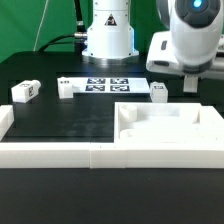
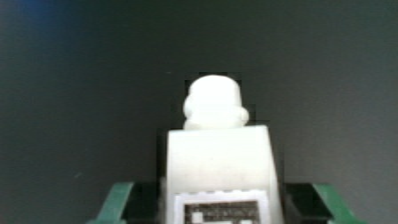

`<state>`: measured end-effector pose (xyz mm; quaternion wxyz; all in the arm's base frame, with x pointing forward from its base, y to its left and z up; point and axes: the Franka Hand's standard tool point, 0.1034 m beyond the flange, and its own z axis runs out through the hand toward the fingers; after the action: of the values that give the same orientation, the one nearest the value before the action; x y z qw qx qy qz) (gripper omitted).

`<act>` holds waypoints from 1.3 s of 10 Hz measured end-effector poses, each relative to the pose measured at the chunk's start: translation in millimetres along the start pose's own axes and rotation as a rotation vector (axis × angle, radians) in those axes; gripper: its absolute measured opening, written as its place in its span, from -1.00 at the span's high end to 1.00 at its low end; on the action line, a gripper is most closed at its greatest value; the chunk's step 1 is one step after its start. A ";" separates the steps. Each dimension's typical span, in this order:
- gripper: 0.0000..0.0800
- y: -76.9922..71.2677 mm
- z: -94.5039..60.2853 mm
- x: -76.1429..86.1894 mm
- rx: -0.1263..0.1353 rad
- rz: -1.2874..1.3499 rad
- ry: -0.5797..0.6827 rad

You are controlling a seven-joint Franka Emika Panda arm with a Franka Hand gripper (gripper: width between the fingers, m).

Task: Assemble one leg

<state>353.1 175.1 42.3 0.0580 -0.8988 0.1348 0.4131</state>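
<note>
Pinching the leg from both sides, the gripper hangs low over the black table. A green wall stands behind. On the table lie the marker board and a big white panel, near each other.
</note>
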 end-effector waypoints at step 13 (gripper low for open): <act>0.27 -10.7 -71.3 12.1 -0.030 -0.233 0.808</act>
<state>415.5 167.6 79.6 0.0337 -0.9985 0.0378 0.0202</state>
